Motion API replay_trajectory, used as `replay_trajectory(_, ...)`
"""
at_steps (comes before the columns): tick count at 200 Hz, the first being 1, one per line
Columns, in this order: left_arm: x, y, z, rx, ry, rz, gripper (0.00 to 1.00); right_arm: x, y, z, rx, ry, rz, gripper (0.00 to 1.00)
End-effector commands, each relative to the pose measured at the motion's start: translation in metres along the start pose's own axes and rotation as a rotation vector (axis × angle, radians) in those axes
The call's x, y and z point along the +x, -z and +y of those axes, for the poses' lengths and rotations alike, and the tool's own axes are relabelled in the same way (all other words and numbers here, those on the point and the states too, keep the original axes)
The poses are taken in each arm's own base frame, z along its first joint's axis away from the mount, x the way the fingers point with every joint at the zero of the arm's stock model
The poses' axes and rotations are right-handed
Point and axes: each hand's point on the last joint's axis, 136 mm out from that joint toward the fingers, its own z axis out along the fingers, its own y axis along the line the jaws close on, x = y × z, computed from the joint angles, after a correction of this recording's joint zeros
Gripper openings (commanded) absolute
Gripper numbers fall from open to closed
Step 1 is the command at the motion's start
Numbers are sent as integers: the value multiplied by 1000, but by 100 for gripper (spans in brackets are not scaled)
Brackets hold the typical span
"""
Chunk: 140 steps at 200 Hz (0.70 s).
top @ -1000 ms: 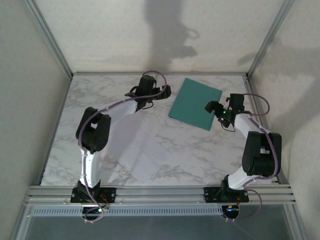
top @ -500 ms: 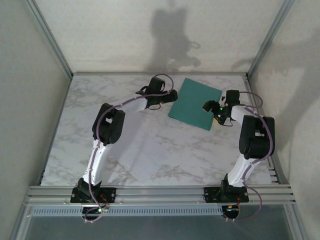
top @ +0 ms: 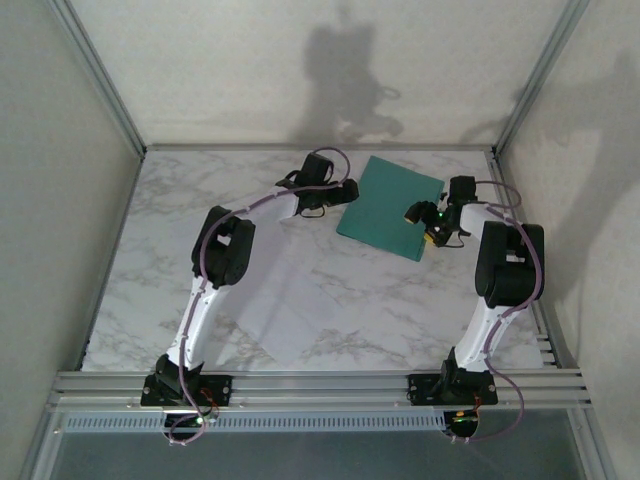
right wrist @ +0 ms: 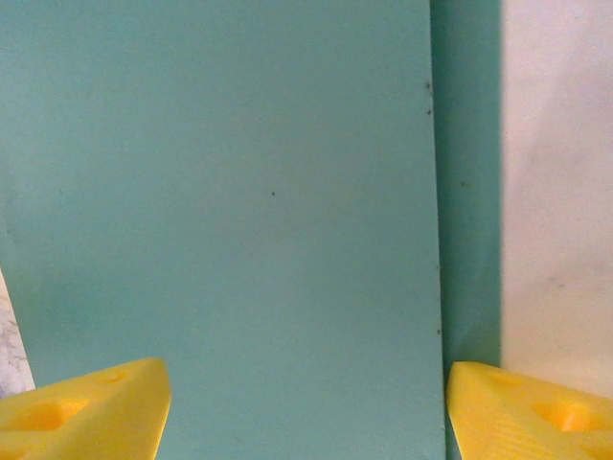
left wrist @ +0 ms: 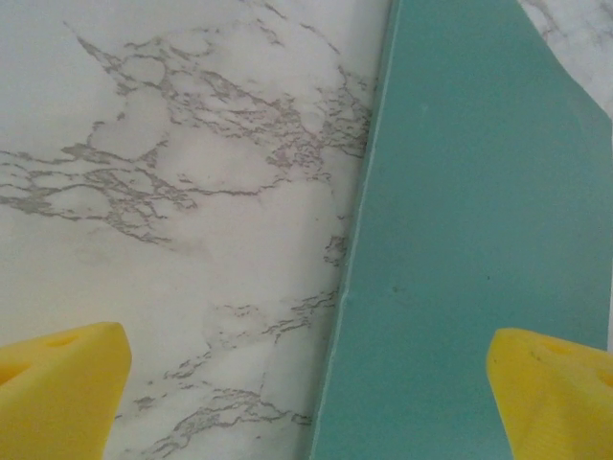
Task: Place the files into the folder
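both arms are reaching in closer to the folder than a second ago, elbows swinging inward. nearest the bases, the files are lying flat on the marble table, well apart from the folder, off its near-left corner. farther on, the left gripper is standing wide, straddling the folder's left long edge. the right gripper is also gaping, holding nothing, sitting over the folder's right long edge, where the top leaf is stopping just short of the lower one. that staggered edge is probably the opening side, so the right gripper is looking better placed for lifting the cover. the folder is lying shut, long axis running near to far.
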Motion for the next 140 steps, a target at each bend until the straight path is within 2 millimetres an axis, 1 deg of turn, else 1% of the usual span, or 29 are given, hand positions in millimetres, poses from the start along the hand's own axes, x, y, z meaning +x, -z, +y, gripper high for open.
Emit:
replay_trajectory(1, 7, -6, -4, 6, 7, 31, 95, 0, -4, -8, 40, -3, 25, 78)
replay_trajectory(32, 11, -10, -3, 11, 16, 42, 95, 3, -9, -9, 36, -8, 42, 79)
replay_trajectory(57, 17, -14, -5, 24, 22, 62, 95, 3, -11, -5, 17, -2, 47, 79)
replay_trajectory(98, 31, -20, -15, 55, -3, 113, 86, 6, -14, -1, -7, 2, 60, 79)
replay_trajectory(140, 39, -20, -26, 81, -18, 138, 83, 11, -19, 1, -31, 0, 79, 79)
